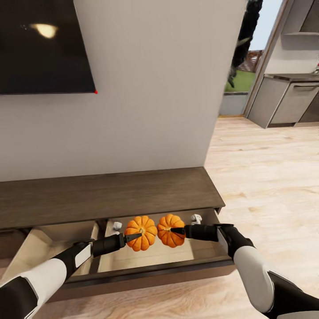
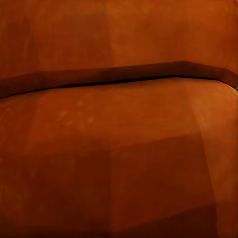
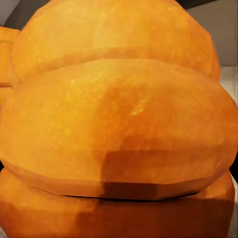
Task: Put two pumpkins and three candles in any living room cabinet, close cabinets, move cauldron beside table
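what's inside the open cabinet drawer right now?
Both pumpkins, left and right, each at a gripper's tips, left and right, over the drawer. Two small white objects behind them. The floor under the pumpkins is bare.

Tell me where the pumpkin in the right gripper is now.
In the head view, the right-hand pumpkin sits at the right gripper, over the open drawer of the cabinet, close beside the other pumpkin.

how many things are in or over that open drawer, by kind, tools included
ribbed bright-orange pumpkins: 2, one at the left tool, one at the right tool
small white objects at the back of the open dark brown wood cabinet drawer, too small to identify: 2
black tools: 2, left tool and right tool
total: 6
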